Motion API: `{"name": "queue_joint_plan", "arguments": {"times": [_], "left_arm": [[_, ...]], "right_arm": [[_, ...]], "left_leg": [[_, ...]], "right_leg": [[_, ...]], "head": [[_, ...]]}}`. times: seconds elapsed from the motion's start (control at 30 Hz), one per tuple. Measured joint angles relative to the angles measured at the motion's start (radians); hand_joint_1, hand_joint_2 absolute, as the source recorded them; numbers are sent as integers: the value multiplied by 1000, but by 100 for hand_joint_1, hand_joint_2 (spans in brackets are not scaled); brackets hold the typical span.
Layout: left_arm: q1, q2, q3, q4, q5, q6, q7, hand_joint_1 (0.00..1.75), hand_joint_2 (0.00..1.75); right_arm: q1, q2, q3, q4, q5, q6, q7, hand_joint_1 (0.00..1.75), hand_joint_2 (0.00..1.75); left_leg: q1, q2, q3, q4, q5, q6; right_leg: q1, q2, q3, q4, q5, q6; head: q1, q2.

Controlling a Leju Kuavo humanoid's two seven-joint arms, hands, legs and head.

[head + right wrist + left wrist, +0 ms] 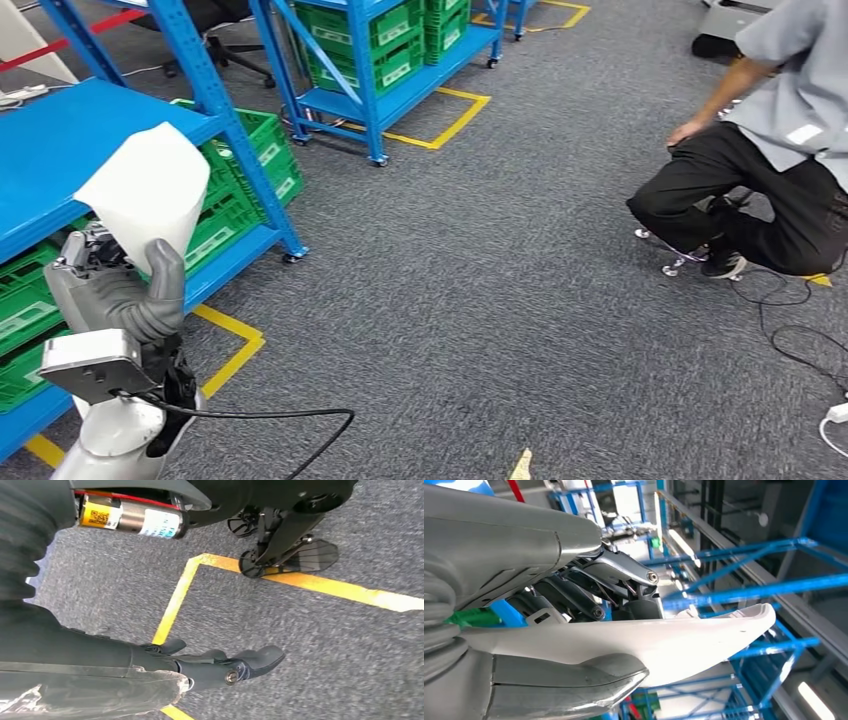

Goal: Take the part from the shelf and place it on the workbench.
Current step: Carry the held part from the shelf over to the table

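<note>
The left hand (125,295) gripped the white part (150,190), its long axis rising above the fingers. The right hand (220,667) hung empty, fingers loosely extended.

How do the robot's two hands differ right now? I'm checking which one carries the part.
The left hand is raised beside the blue shelf and grips the white part; the right hand holds nothing. The left hand's fingers and thumb clamp the part; the right hand's fingers lie loosely extended above the grey carpet. Both are grey.
</note>
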Motion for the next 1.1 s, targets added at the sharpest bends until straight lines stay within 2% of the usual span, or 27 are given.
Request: {"name": "queue_joint_plan", "arguments": {"times": [0.03,0.07,0.1,0.17,0.2,0.23,0.27,0.3,0.33,0.37,0.4,0.47,0.53,0.57,0.6,0.67,0.7,0.73,0.77,0.8,0.83,0.9,0.93,0.97,1.03,1.07,1.1], "left_arm": [[0,0,0,0,0,-1,0,175,175],[-1,0,0,0,0,-1,0,175,175],[-1,0,1,-1,0,-1,-1,175,175],[0,0,2,-2,-1,-1,-1,175,175],[0,0,3,-2,-1,0,-1,175,175],[2,1,4,-2,-1,0,-1,175,175],[2,1,5,-2,-1,0,-1,175,175],[2,1,6,-2,-1,1,-1,175,175],[2,1,6,-3,-1,1,-1,175,175],[2,1,8,-3,-1,2,-1,175,175],[2,1,10,-4,-1,3,-1,175,175],[1,1,13,-6,-1,3,-1,175,175],[1,1,15,-8,-1,3,-2,175,175],[1,1,15,-8,0,3,-2,175,175],[1,0,16,-10,0,4,-2,175,175],[2,0,18,-14,1,4,-3,175,175],[3,0,18,-15,1,4,-4,175,175],[4,0,19,-16,1,4,-4,175,175],[4,0,19,-16,1,3,-4,175,175],[4,-1,19,-16,1,1,-4,175,175],[5,-1,19,-16,1,-1,-3,175,175],[5,-3,18,-16,0,-5,-1,175,175],[4,-4,18,-16,0,-6,0,175,175],[4,-5,18,-16,0,-6,0,175,175],[4,-6,17,-16,0,-7,0,175,175],[4,-7,17,-16,0,-7,1,175,175],[4,-8,16,-16,-1,-7,1,175,175]], "right_arm": [[3,0,2,0,-3,0,2,0,175],[5,0,5,0,-6,0,3,0,175],[7,0,7,0,-7,0,4,0,175],[8,0,13,0,-10,0,4,0,175],[8,0,15,0,-10,1,4,0,175],[8,0,16,0,-11,1,4,0,175],[8,0,17,0,-11,1,4,0,175],[8,0,18,0,-12,1,4,0,175],[8,0,18,0,-12,1,5,0,175],[8,0,19,0,-12,1,5,0,175],[8,0,20,0,-12,1,5,0,175],[8,0,24,0,-13,2,5,0,175],[11,-1,26,0,-14,2,5,0,175],[13,-2,26,0,-15,2,5,0,175],[15,-2,26,0,-17,2,6,0,175],[16,-3,30,0,-24,3,8,0,175],[16,-3,32,0,-28,4,9,0,175],[17,-3,33,0,-31,4,10,0,175],[18,-3,34,0,-34,5,11,0,175],[19,-3,34,0,-39,6,12,0,175],[21,-3,35,0,-45,6,14,0,175],[23,-3,39,-1,-57,8,18,0,175],[24,-3,43,-1,-62,9,20,0,175],[25,-3,47,-2,-64,10,21,0,175],[28,-3,51,-2,-66,10,22,0,175],[30,-3,51,-3,-66,10,22,0,175],[32,-3,52,-4,-66,10,22,0,175]], "left_leg": [[2,4,1,1,-3,-6],[4,-7,0,8,-12,-11],[6,-28,-9,32,-32,-16],[9,-82,-54,137,-94,-21],[9,-95,-85,203,-122,-22],[9,-100,-108,252,-136,-22],[9,-103,-119,270,-130,-22],[9,-106,-112,252,-105,-20],[10,-115,-89,201,-67,-18],[11,-135,-60,137,-31,-15],[13,-157,-33,76,-7,-11],[15,-185,-8,15,4,-6],[14,-170,-8,6,4,2],[14,-158,-6,2,6,7],[15,-144,-5,-1,9,14],[14,-116,-4,-4,11,22],[12,-102,-5,-4,10,24],[11,-88,-5,-4,10,25],[11,-74,-5,-4,9,25],[11,-61,-4,-4,7,24],[11,-48,-2,-4,5,22],[8,-27,3,-2,0,14],[5,-19,5,-1,-3,9],[2,-9,6,0,-5,4],[2,12,10,-1,-8,-5],[5,10,11,2,-14,-11],[7,-7,8,16,-28,-16]], "right_leg": [[-1,11,-1,-3,4,-6],[-3,22,0,-6,7,-12],[-6,33,1,-10,11,-18],[-8,55,1,-14,16,-26],[-7,67,1,-14,17,-28],[-6,80,0,-14,18,-29],[-6,94,0,-13,18,-29],[-5,109,0,-12,19,-29],[-5,123,1,-11,19,-29],[-6,136,0,-8,19,-27],[-5,148,-3,-4,19,-25],[-6,169,-14,1,21,-14],[-9,187,-26,3,25,-2],[-8,178,-33,12,21,3],[-7,156,-47,37,7,7],[-5,93,-99,144,-51,14],[-7,74,-130,211,-82,17],[-10,65,-156,264,-102,20],[-13,60,-166,287,-105,22],[-15,55,-157,271,-89,24],[-17,46,-128,218,-60,25],[-14,0,-49,79,-9,22],[-10,-18,-23,32,3,17],[-6,-28,-11,10,4,11],[-2,-8,-12,6,5,-3],[-3,4,-12,3,8,-9],[-4,16,-11,1,10,-16]], "head": [[0,0],[-1,0],[-3,0],[-8,0],[-10,0],[-11,0],[-10,0],[-11,0],[-10,0],[-11,0],[-10,0],[-10,0],[-10,0],[-9,0],[-5,0],[2,0],[4,0],[4,0],[4,0],[4,0],[4,0],[5,0],[3,0],[2,0],[-1,0],[-2,0],[-3,0]]}}
